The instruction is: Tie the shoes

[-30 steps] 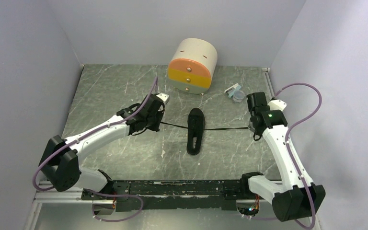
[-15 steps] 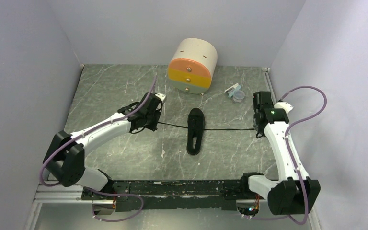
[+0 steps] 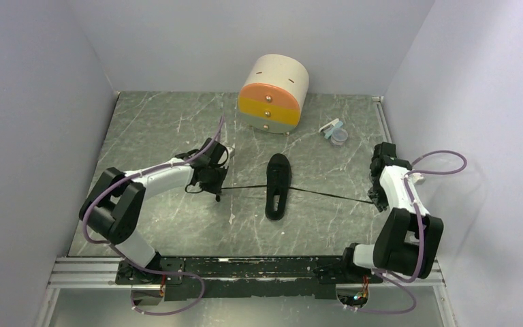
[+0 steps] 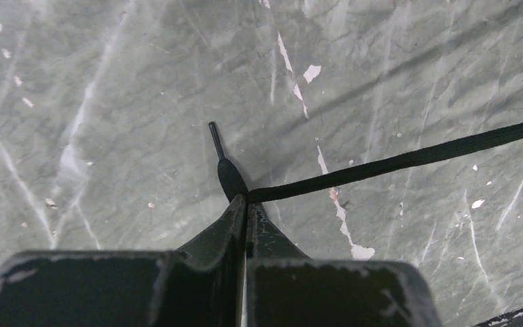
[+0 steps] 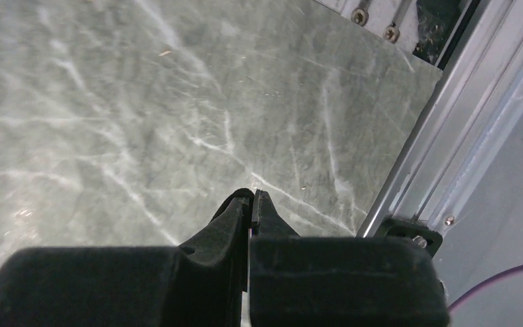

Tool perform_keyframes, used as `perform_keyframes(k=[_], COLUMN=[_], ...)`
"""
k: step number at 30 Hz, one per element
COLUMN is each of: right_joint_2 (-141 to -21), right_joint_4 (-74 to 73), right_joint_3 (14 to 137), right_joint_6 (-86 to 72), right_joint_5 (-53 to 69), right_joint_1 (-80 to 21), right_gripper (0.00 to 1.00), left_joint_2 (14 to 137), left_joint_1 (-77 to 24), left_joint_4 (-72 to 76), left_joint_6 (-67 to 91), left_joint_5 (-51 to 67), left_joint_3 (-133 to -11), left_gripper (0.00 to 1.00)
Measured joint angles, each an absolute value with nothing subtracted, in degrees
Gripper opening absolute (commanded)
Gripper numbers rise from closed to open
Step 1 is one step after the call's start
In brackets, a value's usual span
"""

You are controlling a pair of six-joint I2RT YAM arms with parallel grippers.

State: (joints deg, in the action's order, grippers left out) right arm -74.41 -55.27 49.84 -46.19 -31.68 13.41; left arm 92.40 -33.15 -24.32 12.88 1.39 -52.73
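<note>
At left hand point(image 4: 247, 201), taut lace point(image 4: 395, 161).

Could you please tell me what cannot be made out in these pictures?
Whether the shoe is tied: top view, too small, black on black.
Shoe in the left wrist view: cut off by the right edge.
Lace end at the right tool: right wrist view, hidden by the shut tool itself.

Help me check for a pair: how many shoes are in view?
1. The shoe lies mid-table, in front of the drawer box. No other shows, unless behind that box.
</note>
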Motion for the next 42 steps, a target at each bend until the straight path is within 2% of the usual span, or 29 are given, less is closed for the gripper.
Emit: perform_keyframes(k=[7,15,17,20,21,22,24,26,28,34,42], right_joint_2=[-79.7,-77.6,-76.7,-76.4,-76.1,-75.6,-73.7,-71.6,-69.4,-64.2,-67.6], right_joint_4=[-52.4,-46.7,-45.3,-44.2,-44.4,-45.0,-46.5,-47.6,-48.5,-50.5,-53.7], right_joint_3=[48.0,44.2,42.8,42.4,42.8,43.6,46.7,50.5,54.7,60.1,60.5], right_joint_6=[-46.3,-44.9,-44.3,-43.0,-42.7,-42.2,-40.7,-39.4,-37.3,-28.1,-20.0], right_joint_5=[-31.3,-29.1,-27.6,-25.1,-24.5,-23.8,-22.7,-22.1,-21.2,-12.8,2.8], right_joint_1=[15.9,15.3,15.3,15.2,15.0,14.9,14.3,13.4,12.3,8.1,-8.8], right_gripper=[0.0,0.0,0.0,0.16,0.25,0.37,0.54,0.67,0.71,0.71,0.72], left_joint_2=[94.7,94.7,94.9,95.0,94.6,93.9,91.6,89.3,87.6,82.6,85.6], left_joint_1=[-32.6,-32.2,-32.1,-32.0,-32.0,-32.0,-32.1,-32.0,-32.0,-32.6,-38.5], left_joint_4=[-23.8,-22.9,-22.4,-21.8,-21.5,-21.2,-21.0,-21.4,-21.2,-17.0,-9.9], left_joint_6=[12.5,11.6,11.2,12.1,12.1,12.3,13.0,13.1,13.0,8.4,-7.4], left_joint_5=[4.3,7.2,8.6,10.5,10.7,10.7,10.4,10.1,10.1,13.3,18.8], left_joint_3=[-52.7,-52.3,-52.1,-52.0,-51.8,-51.4,-50.0,-49.3,-49.3,-48.3,-48.8], left_gripper=[0.05,0.06,0.24,0.56,0.62,0.65,0.69,0.71,0.74,0.72,0.6])
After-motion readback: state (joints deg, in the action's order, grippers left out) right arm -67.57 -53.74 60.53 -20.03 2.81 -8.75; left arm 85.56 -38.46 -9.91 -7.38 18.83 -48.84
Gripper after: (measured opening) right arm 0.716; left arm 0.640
